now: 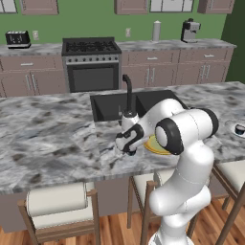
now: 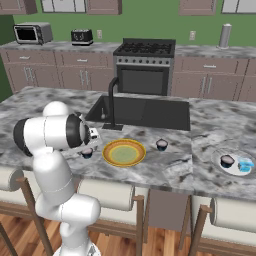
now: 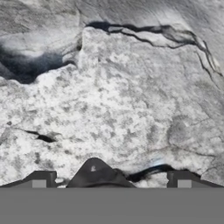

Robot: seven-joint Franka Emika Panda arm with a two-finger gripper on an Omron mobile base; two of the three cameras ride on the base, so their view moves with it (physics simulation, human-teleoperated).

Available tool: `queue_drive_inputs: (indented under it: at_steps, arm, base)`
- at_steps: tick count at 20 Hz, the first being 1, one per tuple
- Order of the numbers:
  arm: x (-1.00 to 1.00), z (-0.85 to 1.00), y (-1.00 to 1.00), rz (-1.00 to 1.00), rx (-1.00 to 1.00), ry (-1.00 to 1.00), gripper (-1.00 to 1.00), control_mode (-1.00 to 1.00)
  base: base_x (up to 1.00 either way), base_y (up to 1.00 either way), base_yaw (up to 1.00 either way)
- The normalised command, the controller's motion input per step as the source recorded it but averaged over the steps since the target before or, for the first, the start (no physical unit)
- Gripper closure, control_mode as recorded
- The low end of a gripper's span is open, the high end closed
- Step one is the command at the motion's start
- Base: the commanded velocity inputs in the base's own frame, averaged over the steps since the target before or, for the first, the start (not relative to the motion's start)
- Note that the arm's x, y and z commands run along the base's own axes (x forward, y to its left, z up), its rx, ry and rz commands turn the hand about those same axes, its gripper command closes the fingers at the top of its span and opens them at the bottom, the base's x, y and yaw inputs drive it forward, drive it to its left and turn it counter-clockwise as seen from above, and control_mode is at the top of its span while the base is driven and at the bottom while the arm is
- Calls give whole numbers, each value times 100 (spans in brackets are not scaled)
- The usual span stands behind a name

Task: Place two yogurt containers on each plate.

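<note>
Yogurt cup (image 2: 87, 152) seen on marble counter (image 2: 165, 170) at 9 o'clock of yellow plate (image 2: 124, 152), just beside rim; in hand view its dark top (image 3: 98, 175) sits between spread fingertips (image 3: 40, 180), contact not discernible. Second cup (image 2: 162, 145) at plate's 3 o'clock. Third cup (image 2: 227, 161) on white plate (image 2: 220, 156) (blue object (image 2: 245, 165) alongside). Gripper (image 1: 130, 149) lowered at counter.

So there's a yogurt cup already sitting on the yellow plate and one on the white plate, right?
Not quite. The yellow plate is bare in the right base view; cups stand on the counter beside it. The white plate does hold one yogurt cup.
</note>
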Motion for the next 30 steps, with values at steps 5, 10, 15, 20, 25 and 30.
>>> queue_drive_inputs:
  at_steps: [5,10,15,20,25,30]
  arm:
    - [-3,-10,-4,-5,0,17,100,-100]
    - [-9,-8,-13,-11,1,20,100,-100]
    - [-6,13,-15,-6,0,1,100,-100]
    - [-10,50,-38,-6,0,-2,100,-100]
    - [0,26,-65,-9,0,0,100,-100]
    - [0,5,-67,-4,0,0,100,-100]
  base:
    - [0,0,0]
    - [0,0,0]
    - [0,0,0]
    - [0,0,0]
    - [0,0,0]
    - [0,0,0]
